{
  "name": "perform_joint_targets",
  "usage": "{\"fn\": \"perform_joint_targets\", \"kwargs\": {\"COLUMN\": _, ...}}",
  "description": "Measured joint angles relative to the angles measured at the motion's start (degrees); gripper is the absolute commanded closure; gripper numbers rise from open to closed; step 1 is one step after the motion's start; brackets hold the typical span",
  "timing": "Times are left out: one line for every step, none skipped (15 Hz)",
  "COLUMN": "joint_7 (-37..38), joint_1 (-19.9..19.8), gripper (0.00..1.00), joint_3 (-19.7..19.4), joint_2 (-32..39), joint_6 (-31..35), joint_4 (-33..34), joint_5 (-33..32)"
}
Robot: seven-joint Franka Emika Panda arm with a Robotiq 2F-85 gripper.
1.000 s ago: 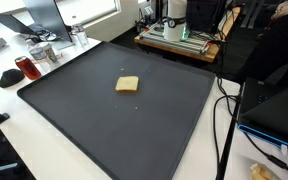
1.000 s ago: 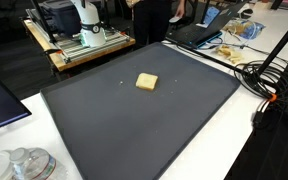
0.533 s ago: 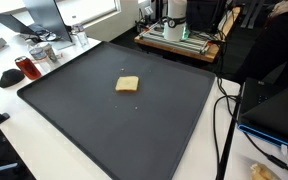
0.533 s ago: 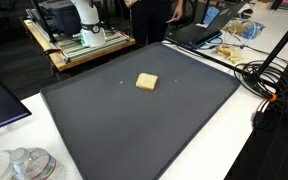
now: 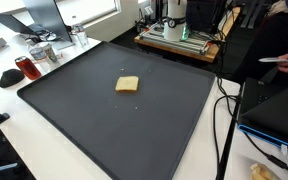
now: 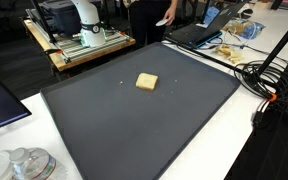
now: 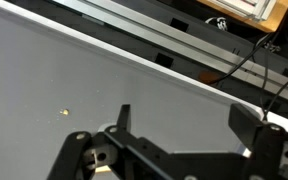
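One yellow block (image 5: pixel 127 84) lies on the black tray (image 5: pixel 84 125), while the pincer (image 7: pixel 184 125) stands apart.

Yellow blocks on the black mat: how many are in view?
1. The yellow block lies alone near the middle of the black mat in both exterior views. The wrist view shows only a bit of it, as the gripper hides part of that view.

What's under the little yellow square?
The square sits flat on a big black mat, and the mat lies on a white table. The bit of mat right beneath the square is covered, so anything there stays hidden.
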Motion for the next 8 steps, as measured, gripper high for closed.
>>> {"fn": "perform_joint_targets", "kwargs": {"joint_7": -1.3, "joint_1": 1.3, "gripper": 0.00, "joint_3": 0.1, "joint_2": 0.4, "joint_6": 0.3, "joint_4": 0.1, "joint_5": 1.0}}
{"fn": "perform_joint_targets", "kwargs": {"joint_7": -2.6, "joint_1": 2.3, "gripper": 0.00, "joint_3": 0.2, "joint_2": 0.7, "joint_6": 0.5, "joint_4": 0.2, "joint_5": 1.7}}
{"fn": "perform_joint_targets", "kwargs": {"joint_7": -4.2, "joint_1": 3.3, "gripper": 0.00, "joint_3": 0.2, "joint_2": 1.1, "joint_6": 0.5, "joint_4": 0.4, "joint_5": 2.4}}
{"fn": "perform_joint_targets", "kwargs": {"joint_7": -5.7, "joint_1": 4.0, "gripper": 0.00, "joint_3": 0.2, "joint_2": 1.4, "joint_6": 0.5, "joint_4": 0.7, "joint_5": 3.0}}
{"fn": "perform_joint_targets", "kwargs": {"joint_7": -7.3, "joint_1": 4.6, "gripper": 0.00, "joint_3": 0.2, "joint_2": 1.7, "joint_6": 0.5, "joint_4": 1.0, "joint_5": 3.5}}
{"fn": "perform_joint_targets", "kwargs": {"joint_7": -8.9, "joint_1": 5.0, "gripper": 0.00, "joint_3": 0.1, "joint_2": 2.1, "joint_6": 0.5, "joint_4": 1.3, "joint_5": 4.0}}
{"fn": "perform_joint_targets", "kwargs": {"joint_7": -10.4, "joint_1": 5.2, "gripper": 0.00, "joint_3": 0.0, "joint_2": 2.5, "joint_6": 0.4, "joint_4": 1.7, "joint_5": 4.3}}
{"fn": "perform_joint_targets", "kwargs": {"joint_7": -11.9, "joint_1": 5.3, "gripper": 0.00, "joint_3": -0.2, "joint_2": 2.8, "joint_6": 0.4, "joint_4": 2.1, "joint_5": 4.6}}
